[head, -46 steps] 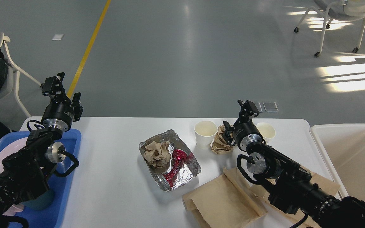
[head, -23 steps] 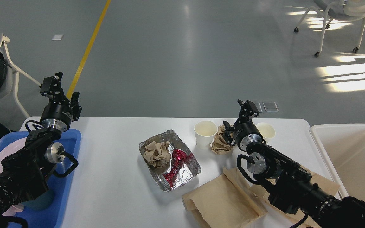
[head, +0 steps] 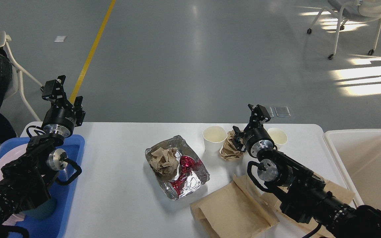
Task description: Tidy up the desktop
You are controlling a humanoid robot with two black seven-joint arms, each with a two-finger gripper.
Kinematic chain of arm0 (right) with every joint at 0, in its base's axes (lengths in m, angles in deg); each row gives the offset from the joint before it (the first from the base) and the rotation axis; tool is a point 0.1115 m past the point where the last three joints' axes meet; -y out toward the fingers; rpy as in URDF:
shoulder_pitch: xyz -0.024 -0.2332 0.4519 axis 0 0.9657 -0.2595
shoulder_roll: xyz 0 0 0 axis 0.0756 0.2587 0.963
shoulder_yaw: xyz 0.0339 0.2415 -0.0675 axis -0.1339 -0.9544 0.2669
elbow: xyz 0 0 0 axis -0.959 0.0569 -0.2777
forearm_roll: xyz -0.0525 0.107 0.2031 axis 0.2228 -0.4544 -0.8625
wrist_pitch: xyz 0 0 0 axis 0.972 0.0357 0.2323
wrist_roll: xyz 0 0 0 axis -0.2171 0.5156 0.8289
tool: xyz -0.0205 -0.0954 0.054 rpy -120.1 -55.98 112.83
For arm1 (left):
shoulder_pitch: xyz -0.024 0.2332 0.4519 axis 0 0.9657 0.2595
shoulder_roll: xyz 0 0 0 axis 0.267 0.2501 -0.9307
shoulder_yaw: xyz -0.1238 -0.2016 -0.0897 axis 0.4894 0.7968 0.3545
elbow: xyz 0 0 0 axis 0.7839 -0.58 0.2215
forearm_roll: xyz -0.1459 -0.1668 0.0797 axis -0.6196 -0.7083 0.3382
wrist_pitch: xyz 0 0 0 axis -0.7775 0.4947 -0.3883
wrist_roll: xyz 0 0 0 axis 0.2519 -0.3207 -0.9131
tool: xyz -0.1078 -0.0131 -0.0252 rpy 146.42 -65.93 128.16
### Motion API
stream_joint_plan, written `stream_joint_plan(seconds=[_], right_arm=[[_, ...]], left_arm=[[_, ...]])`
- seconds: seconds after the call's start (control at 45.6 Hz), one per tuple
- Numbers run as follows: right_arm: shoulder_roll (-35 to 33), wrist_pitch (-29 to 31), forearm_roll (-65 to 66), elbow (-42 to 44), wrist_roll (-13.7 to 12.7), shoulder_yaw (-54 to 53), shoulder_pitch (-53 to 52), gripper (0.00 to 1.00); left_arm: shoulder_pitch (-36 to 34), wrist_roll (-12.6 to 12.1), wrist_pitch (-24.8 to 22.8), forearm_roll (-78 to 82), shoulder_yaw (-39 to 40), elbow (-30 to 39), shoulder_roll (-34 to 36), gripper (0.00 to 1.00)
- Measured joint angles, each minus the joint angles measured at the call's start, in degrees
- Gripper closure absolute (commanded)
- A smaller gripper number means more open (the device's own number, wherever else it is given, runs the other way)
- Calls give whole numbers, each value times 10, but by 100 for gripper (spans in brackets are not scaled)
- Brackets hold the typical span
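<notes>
from my seat the tidy looks barely begun: the surface (head: 117, 185), the white desktop filling the lower half of the head view, still carries most of its litter. taking the foil tray (head: 176, 167) at its middle as my landmark, the off-white bin (head: 365, 162) sits far right of it and looks empty, the blue tray (head: 68, 205) with a pink plate far left, flat brown paper bags (head: 233, 208) just right and nearer me, two paper cups (head: 214, 138) and a crumpled brown wad (head: 229, 148) behind and right. the foil tray holds more crumpled paper and a red wrapper. my left gripper (head: 64, 96) hangs above the blue tray's far end, fingers apart, holding nothing; my right gripper (head: 249, 122) hovers by the wad, spread and empty. beyond is grey floor, a yellow line, chairs, sun patches.
</notes>
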Motion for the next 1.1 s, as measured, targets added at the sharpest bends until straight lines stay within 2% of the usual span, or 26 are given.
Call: stream_joint_plan(seconds=[1.097], right_arm=[[-8, 14, -1, -15, -4, -4, -19, 0]], left_arm=[[0, 0, 0, 0, 0, 0, 0, 3]])
